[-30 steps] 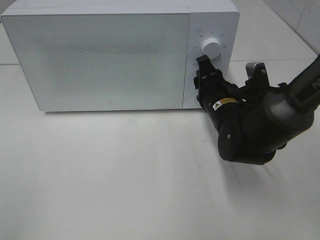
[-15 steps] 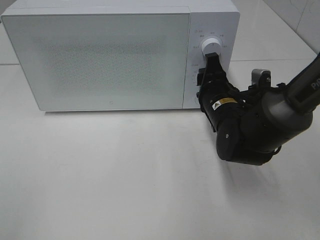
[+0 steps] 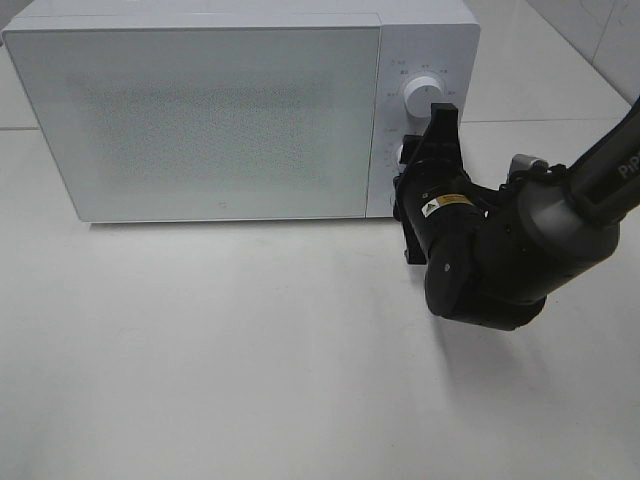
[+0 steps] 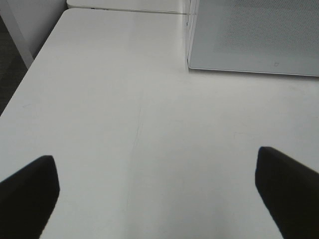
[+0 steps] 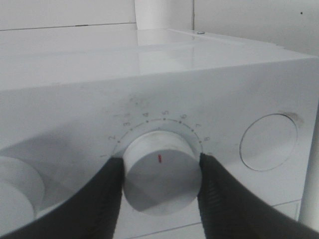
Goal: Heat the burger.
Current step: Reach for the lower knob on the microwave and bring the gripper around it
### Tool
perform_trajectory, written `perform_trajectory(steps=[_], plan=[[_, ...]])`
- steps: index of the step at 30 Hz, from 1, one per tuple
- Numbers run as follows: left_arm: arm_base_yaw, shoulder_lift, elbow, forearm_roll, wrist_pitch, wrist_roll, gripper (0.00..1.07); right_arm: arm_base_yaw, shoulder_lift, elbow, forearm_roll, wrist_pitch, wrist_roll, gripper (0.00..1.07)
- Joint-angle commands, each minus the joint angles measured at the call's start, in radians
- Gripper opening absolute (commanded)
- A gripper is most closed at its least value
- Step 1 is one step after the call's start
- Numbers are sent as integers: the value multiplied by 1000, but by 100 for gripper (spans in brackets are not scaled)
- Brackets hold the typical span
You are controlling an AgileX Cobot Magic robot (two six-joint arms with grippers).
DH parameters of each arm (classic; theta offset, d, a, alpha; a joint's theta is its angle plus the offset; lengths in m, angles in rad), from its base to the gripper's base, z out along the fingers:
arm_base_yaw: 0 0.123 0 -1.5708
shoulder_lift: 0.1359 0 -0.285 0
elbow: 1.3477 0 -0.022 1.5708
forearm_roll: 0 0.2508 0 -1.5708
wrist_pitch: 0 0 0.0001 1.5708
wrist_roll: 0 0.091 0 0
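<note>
Now, microwave (image 3: 200, 115) closed, end effector (image 5: 160, 163) clasping knob (image 5: 158, 185)

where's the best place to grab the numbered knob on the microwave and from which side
Grip the numbered knob by its round side wall, fingers on opposite sides, coming straight at the microwave front panel. It is a short cylinder standing out from the panel; its flat face offers no hold. The right gripper sits this way, one finger against each side.
</note>
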State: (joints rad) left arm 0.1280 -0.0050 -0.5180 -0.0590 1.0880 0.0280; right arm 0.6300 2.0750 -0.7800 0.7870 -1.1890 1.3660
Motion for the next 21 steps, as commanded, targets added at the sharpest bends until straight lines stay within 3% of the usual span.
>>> perform_trajectory(steps=[1, 21], plan=[[5, -17, 0, 0, -15, -5, 101, 2, -25, -9, 50, -215, 31, 8], [5, -17, 0, 0, -15, -5, 101, 2, -25, -9, 87, -212, 167, 9]])
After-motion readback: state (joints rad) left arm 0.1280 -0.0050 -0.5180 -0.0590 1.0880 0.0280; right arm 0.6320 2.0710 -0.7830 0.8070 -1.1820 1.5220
